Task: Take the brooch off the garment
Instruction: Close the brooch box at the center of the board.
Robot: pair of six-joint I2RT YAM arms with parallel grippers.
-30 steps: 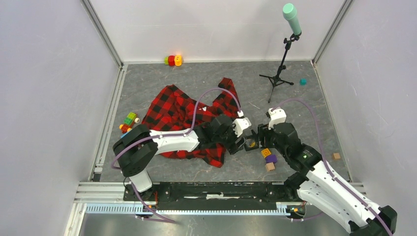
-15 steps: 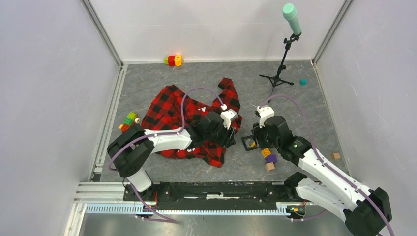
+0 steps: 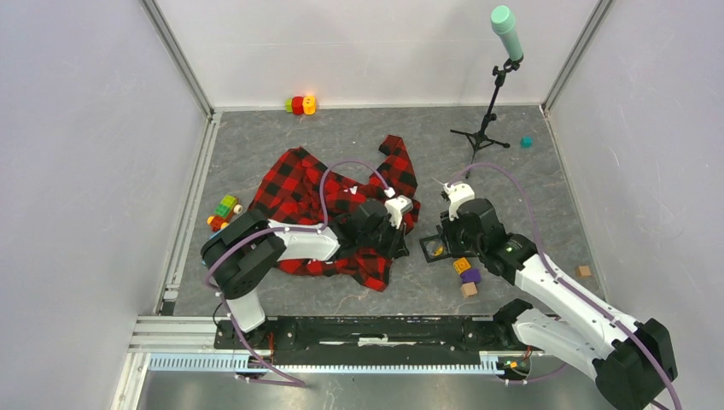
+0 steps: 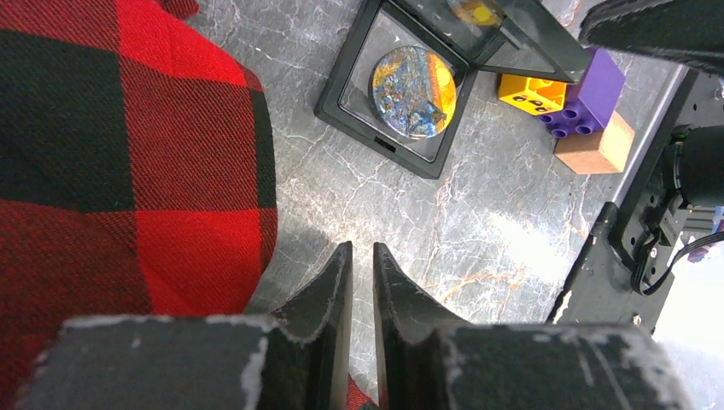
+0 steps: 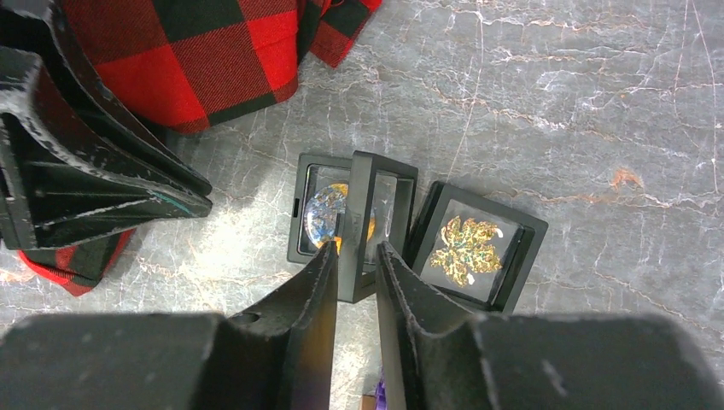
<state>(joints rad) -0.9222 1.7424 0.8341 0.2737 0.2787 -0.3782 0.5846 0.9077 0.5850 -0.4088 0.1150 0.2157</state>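
Both end effectors off the garment's near hem, the right one over the display cases.

Left end effector: fingers pressed nearly together with only a sliver between and nothing in it, hung over bare counter just off the garment, tips aimed away from the cloth. Right end effector: also narrow, with an upright case frame showing in the slit; could not tell whether it was pinched. A round blue-and-gold brooch lay flat in an open black case just beside the hem, not touching the cloth. A gold leaf brooch sat in a second case farther from the garment. No brooch was visible on the cloth. Judged the round one to be the task's piece, already off, with the right arm nearer it. Being round, it gave no long axis to align with.
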